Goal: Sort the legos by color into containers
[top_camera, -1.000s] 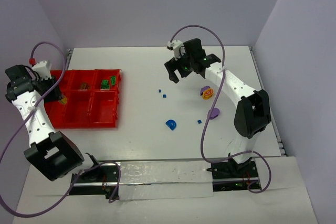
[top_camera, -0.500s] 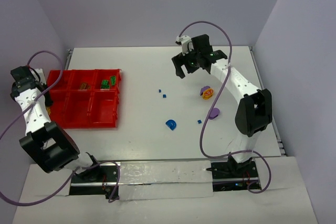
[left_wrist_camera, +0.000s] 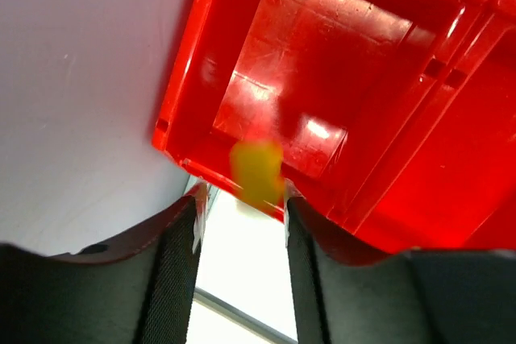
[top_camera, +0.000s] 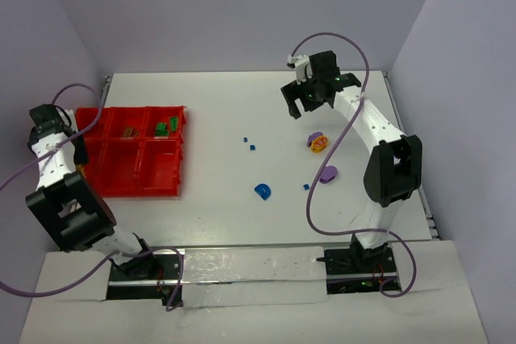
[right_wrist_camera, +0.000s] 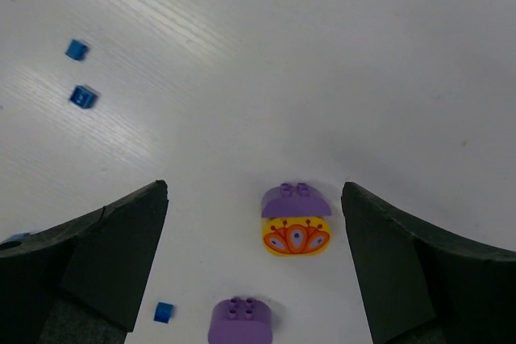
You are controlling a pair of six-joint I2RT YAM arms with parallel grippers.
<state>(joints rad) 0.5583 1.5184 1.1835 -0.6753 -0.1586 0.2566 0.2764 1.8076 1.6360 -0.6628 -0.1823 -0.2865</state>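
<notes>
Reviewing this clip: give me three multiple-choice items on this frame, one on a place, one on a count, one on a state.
1. Seen from above, where on the table do the red containers sit?
A) left side
B) right side
C) centre

2. How many tiny blue bits lie loose on the table?
A) one
B) three
C) six

3. The right gripper is:
A) open and empty
B) shut tight on nothing
C) hidden from every view

Answers:
1 A, the bins lie by the left arm.
2 B, three show in both the top and right wrist views.
3 A, its fingers stand wide apart with nothing held between them.
</notes>
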